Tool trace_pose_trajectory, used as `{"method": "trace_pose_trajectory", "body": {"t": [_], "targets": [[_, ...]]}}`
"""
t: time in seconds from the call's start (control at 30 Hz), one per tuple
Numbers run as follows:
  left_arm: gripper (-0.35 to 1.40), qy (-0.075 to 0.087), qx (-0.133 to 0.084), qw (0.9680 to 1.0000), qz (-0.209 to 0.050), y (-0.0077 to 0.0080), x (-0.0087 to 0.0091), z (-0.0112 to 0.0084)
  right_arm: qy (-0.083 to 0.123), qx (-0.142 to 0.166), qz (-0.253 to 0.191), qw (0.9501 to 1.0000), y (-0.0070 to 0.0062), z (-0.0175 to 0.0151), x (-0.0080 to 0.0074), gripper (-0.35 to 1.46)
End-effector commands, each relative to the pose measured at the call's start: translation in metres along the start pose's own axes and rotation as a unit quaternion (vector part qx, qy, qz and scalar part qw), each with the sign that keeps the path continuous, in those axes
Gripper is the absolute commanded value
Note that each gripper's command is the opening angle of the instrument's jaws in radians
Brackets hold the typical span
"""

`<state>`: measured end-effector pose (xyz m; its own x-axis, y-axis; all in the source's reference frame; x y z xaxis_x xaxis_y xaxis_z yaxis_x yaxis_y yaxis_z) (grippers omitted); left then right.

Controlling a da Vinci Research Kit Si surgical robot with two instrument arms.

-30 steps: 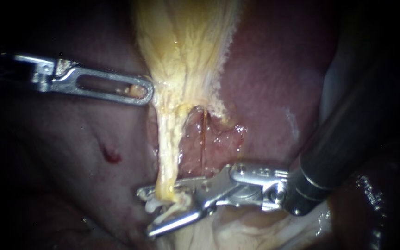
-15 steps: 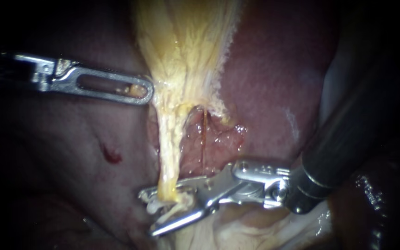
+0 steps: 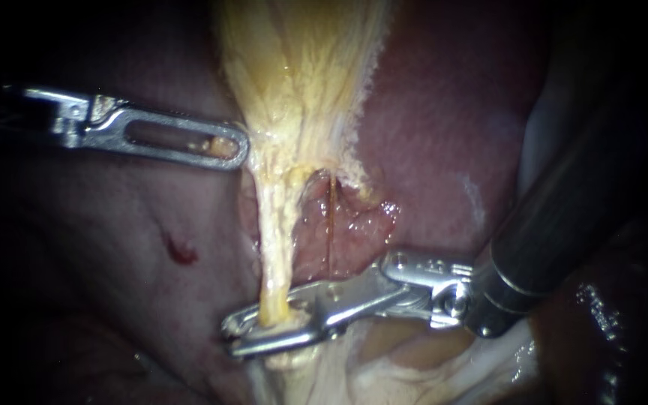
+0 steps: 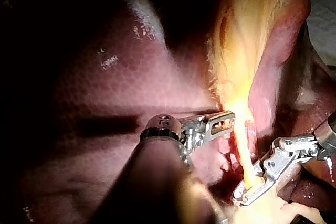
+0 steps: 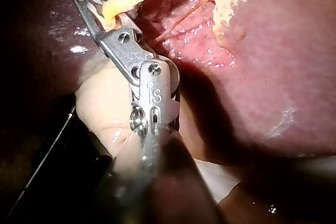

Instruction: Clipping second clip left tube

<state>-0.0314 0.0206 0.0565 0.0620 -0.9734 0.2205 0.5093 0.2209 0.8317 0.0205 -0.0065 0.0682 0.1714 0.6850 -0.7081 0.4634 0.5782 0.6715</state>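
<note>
Squeezing the pale yellow, stringy left tube near its lower end, our right instrument's silver end effector is clamped on it, while our left instrument's slotted end effector grips the edge of the yellow fibrous gallbladder. We judge that a skewed bite could leave the clip only partly across the tube, or catch the thin reddish strand beside it. Half a second ago those jaws gaped around the tube.

We seem to be in a surgical lab: a lone liver lies brightly lit beside a pale sheet.
</note>
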Motion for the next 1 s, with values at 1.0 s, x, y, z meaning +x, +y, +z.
{"method": "trace_pose_trajectory", "body": {"t": [1.0], "targets": [[-0.35,0.000,0.000,1.0000,0.000,0.0000,-0.0001,0.0000,-0.001,0.001,-0.001,1.0000,0.0004,-0.0003,-0.0006,-0.35]]}}
